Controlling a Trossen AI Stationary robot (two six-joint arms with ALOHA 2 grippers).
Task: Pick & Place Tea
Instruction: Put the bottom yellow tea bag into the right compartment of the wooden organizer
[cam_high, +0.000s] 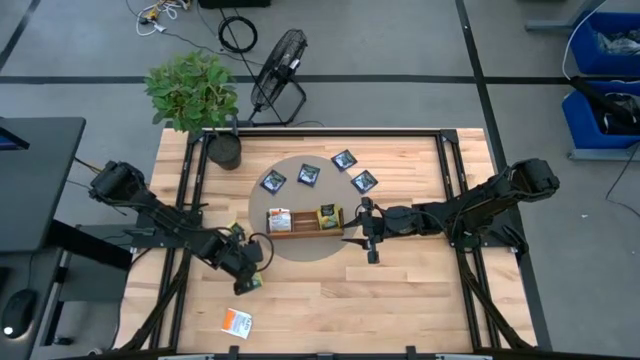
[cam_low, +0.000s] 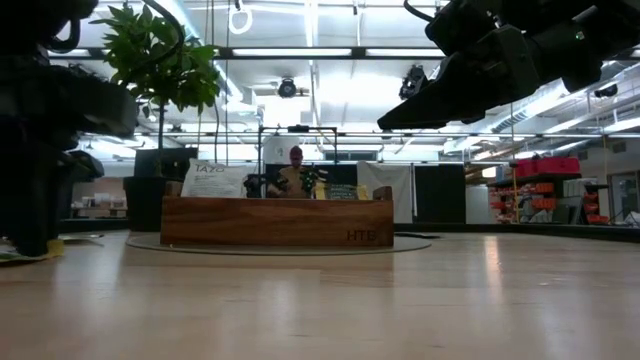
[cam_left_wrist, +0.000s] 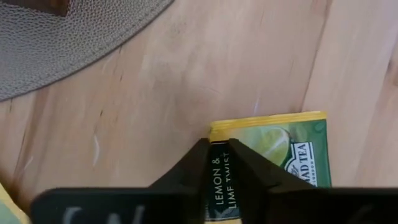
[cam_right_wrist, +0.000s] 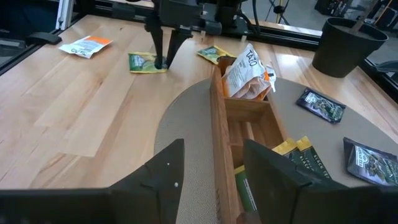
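- Right at the left wrist lens: left gripper (cam_left_wrist: 217, 163) down on a yellow-green sachet (cam_left_wrist: 267, 155) on bare wood, just off the round mat (cam_left_wrist: 74, 43); jaws nearly closed across its near edge (looks pinched, lift unproven).
- Step in hand, my read: the pick, grasp closing.
- Next: straight lift, then carry to the wooden tray (cam_high: 305, 231) on the mat; a flat packet could slip from an edge grip.
- Right gripper (cam_high: 371, 240) hovers at the tray's end, jaws partly open, empty.
- Orange-and-white sachet (cam_high: 237, 321) near the table's front edge; navy sachets (cam_high: 308, 175) behind the tray.
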